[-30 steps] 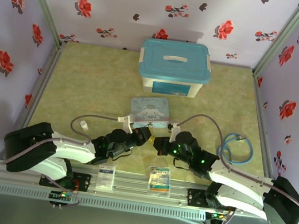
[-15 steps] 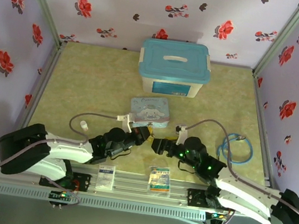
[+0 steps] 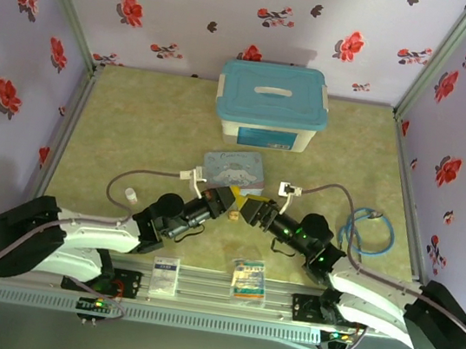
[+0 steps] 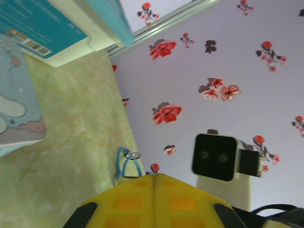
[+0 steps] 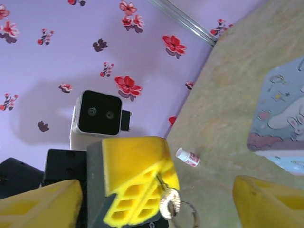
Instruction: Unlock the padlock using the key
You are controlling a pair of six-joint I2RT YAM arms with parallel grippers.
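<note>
Two robot arms meet over the middle of a green table (image 3: 135, 125), just near of a pale blue cartoon tin (image 3: 234, 168). The left tool (image 3: 222, 199) has its yellow pads pressed together on the key (image 5: 167, 203). The key's silvery bow and its ring hang out below the pads. The right tool (image 3: 249, 210) is spread wide, its yellow fingers (image 5: 40, 204) on either side of the left tool, and it holds nothing.

We cannot tell where the padlock lies. We judge the task to be at an early stage: the key is gripped, but it has yet to be inserted and turned.

The blue-lidded box (image 3: 271, 110) at the far side carries a teal label with a barcode (image 4: 35, 45), its writing too small to read. The two printed packets (image 3: 248, 280) at the near edge are equally unreadable.
</note>
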